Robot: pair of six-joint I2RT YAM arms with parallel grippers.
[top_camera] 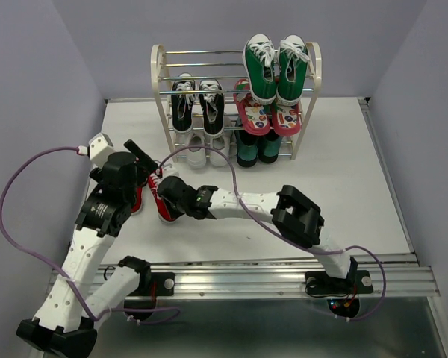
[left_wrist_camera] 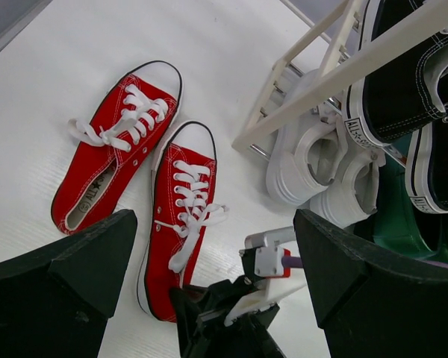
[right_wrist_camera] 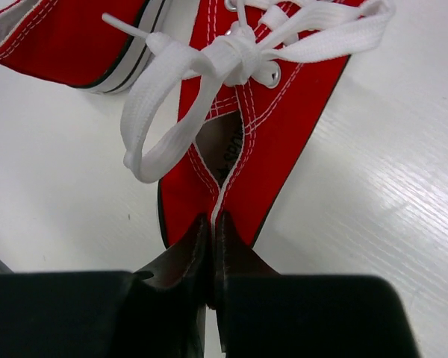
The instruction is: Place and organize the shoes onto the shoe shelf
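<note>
Now my right jaws pinch the heel rim of the red shoe before the shelf; it looks light, soft canvas, likely to sag. Left jaws gape wide.

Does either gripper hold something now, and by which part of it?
The right gripper grips one red shoe by the rim at its heel, jaws closed on it. The left gripper is open and holds nothing.
</note>
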